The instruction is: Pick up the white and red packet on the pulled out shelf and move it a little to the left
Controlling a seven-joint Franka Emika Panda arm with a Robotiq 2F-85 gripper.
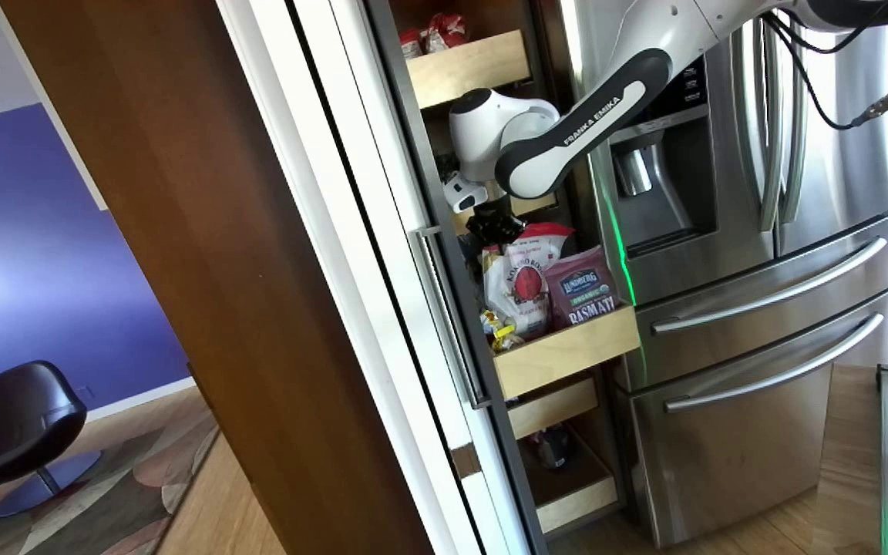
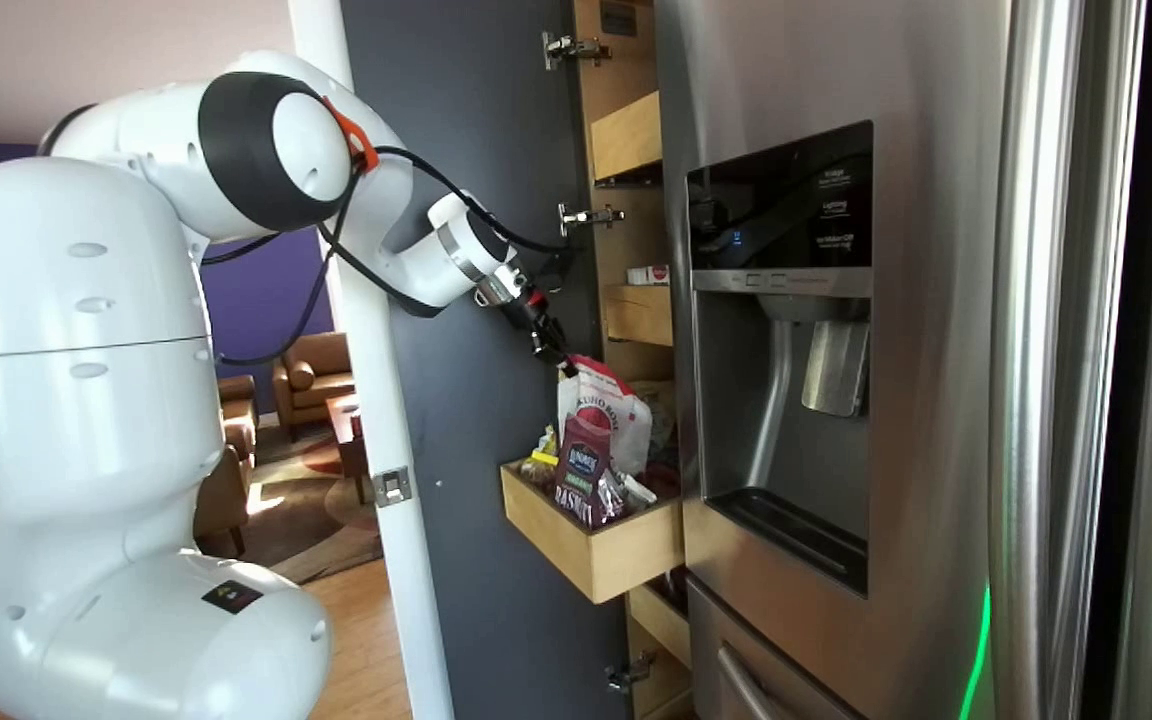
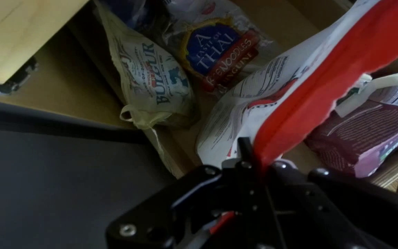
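White and red packet (image 1: 525,289) pinched at top: lift low, ease left

Should be raised just enough to clear, moved slowly as it may swing, then set down upright. Fingers (image 3: 249,200) are pressed close together, its red top edge caught between. It is stood in the pulled out shelf (image 1: 567,352); the purple Basmati bag (image 1: 581,285) just beside should not be snagged.
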